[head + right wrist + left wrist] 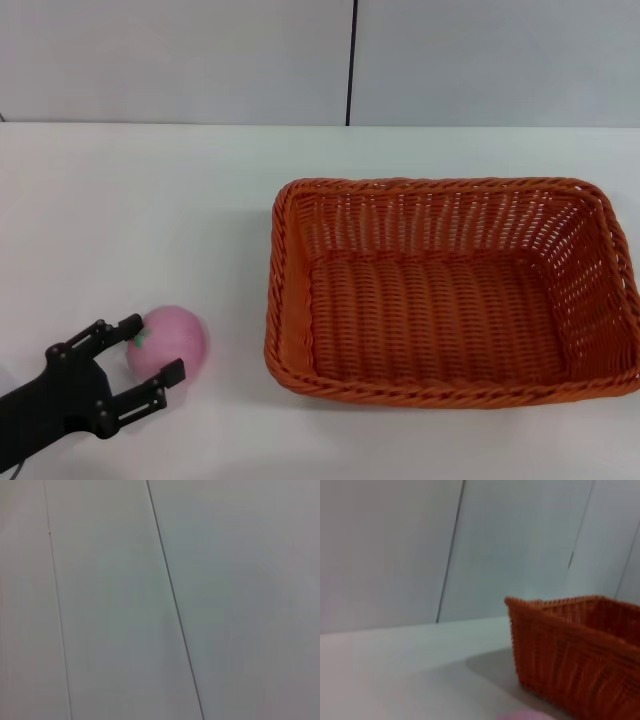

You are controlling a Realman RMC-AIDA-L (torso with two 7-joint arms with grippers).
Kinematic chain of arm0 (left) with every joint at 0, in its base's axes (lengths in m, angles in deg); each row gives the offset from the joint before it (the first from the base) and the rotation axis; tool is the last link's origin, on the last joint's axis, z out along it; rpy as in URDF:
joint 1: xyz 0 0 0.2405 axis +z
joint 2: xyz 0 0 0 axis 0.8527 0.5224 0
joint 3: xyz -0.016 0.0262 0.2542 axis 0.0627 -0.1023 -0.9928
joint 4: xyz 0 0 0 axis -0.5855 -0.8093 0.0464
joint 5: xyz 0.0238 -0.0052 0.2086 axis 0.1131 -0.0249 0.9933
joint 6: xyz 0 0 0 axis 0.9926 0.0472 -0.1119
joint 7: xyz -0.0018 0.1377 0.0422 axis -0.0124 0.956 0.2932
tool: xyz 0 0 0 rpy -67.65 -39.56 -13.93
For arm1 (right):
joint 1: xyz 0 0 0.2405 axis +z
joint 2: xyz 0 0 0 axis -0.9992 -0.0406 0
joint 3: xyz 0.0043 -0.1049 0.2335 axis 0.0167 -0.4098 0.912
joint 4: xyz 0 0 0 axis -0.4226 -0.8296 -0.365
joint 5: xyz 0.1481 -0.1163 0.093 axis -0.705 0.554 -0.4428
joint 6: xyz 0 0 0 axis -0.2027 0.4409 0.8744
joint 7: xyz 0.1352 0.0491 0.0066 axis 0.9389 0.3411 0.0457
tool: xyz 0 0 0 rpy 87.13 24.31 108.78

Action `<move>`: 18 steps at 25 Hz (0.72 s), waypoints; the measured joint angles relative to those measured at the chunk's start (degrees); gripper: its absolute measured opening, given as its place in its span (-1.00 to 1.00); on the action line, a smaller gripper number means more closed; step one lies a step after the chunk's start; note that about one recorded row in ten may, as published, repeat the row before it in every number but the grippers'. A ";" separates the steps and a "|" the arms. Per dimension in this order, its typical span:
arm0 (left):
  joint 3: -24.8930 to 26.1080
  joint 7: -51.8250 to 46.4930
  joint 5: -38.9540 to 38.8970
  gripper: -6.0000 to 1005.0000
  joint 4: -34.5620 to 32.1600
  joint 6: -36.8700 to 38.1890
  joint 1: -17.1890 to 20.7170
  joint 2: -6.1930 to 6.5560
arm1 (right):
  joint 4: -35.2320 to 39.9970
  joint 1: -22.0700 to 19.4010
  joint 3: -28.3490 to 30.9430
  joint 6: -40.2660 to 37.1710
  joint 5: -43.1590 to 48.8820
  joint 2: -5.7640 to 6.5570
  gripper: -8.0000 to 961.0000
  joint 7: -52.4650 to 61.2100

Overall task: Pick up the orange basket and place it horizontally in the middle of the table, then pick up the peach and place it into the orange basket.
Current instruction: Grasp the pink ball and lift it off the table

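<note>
A: What occupies the near left corner in the head view?

B: The left gripper point(158, 350), black, its arm cut off by the picture's edge. Its two fingers are spread wide, one on each side of the peach point(172, 340), which sits on the table point(150, 200). Whether the fingertips touch the fruit cannot be told.

A: Does the left wrist view show the peach?

B: Only a blurred pink sliver point(525, 715) at the picture's edge (the gripper's own fingers do not appear there).

A: And farther out?

B: The orange basket point(450, 290) stands upright on the table, well apart from the peach, toward the robot's right; its right end is cut off in the head view. The left wrist view shows one corner of it point(570, 650).

A: Behind it?

B: A grey wall point(180, 60) with a thin black vertical line point(351, 60). The right gripper is out of view; its wrist view shows only grey panels.
</note>
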 joint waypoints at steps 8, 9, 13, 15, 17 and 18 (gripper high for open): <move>0.36 0.33 -0.39 0.64 2.55 5.15 0.03 -0.14 | -0.94 -0.09 0.00 0.66 0.14 -0.03 0.11 -0.89; 0.36 0.33 -0.39 0.64 2.55 5.15 0.03 -0.14 | -1.88 -0.06 0.02 0.89 0.01 -0.11 0.11 -1.84; 0.71 3.12 -0.52 0.45 3.91 6.26 0.00 -0.16 | -7.38 0.60 2.51 0.91 -0.34 -0.33 0.11 -8.15; 3.38 6.19 -0.67 0.32 4.79 4.98 0.35 -0.08 | -12.68 1.51 6.45 0.53 -0.35 -0.41 0.11 -11.78; 4.92 7.01 -0.72 0.19 4.91 4.14 0.55 -0.02 | -14.24 1.74 7.71 0.53 -0.35 -0.41 0.11 -12.70; 7.44 7.84 -0.86 0.12 4.95 2.32 0.78 0.03 | -15.35 1.84 8.66 0.55 -0.35 -0.42 0.11 -13.41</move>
